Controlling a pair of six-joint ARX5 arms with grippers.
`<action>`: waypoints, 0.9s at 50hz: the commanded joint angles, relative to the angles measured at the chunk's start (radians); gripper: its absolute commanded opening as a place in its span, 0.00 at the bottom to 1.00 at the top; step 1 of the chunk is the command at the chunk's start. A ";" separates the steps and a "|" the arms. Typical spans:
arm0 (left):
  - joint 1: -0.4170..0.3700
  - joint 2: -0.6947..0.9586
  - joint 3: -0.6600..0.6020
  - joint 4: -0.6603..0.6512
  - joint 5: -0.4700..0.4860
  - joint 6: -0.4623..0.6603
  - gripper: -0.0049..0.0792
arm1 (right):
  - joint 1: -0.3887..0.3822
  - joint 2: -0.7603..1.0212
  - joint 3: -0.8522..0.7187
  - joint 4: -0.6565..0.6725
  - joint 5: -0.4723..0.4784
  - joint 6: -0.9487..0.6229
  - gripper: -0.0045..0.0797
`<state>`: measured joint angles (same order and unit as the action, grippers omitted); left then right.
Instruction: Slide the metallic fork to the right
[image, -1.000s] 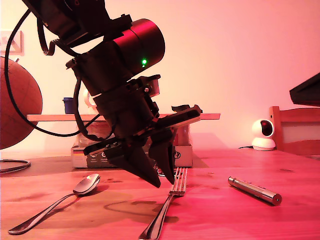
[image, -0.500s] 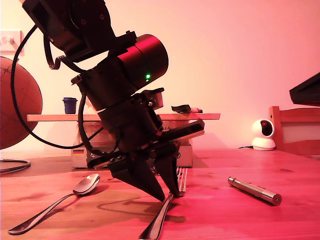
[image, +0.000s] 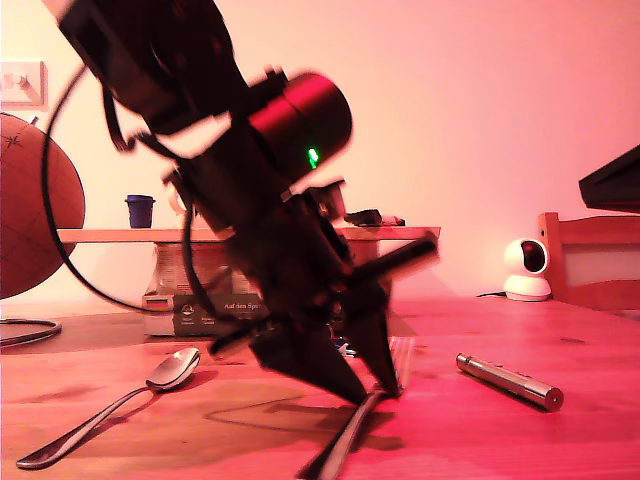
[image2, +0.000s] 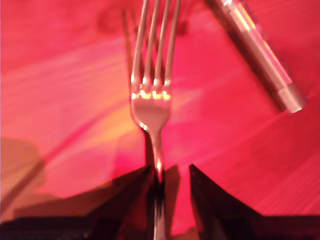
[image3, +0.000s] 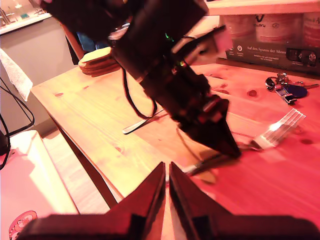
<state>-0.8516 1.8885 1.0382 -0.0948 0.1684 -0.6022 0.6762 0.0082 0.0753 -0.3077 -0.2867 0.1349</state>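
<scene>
Exterior view: arm and my first pincer (image: 368, 385) motion-blurred, fingertip outlines soft. Metallic fork (image: 345, 445) handle runs off the frame's bottom edge; its neck sits behind the pincer tips. First wrist view: fork (image2: 151, 102) tine ends cropped, handle visible between the fingers, contact unclear. Metal cylinder (image2: 260, 52) cropped, blurred.

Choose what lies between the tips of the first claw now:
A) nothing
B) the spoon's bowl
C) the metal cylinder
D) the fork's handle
D: in the first wrist view the fork has its slim handle running down between the two tips of my first claw.
</scene>
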 joint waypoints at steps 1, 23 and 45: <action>-0.011 0.038 -0.011 0.006 0.010 -0.020 0.29 | 0.005 -0.005 0.012 0.011 -0.003 0.008 0.04; -0.035 0.039 -0.009 0.111 0.064 -0.105 0.29 | 0.005 -0.005 0.012 0.011 -0.003 0.008 0.04; -0.003 0.024 -0.009 0.116 0.034 -0.083 0.29 | 0.005 -0.005 0.012 0.011 -0.003 0.008 0.04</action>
<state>-0.8680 1.9007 1.0382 0.0238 0.2070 -0.7032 0.6762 0.0082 0.0753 -0.3077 -0.2867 0.1375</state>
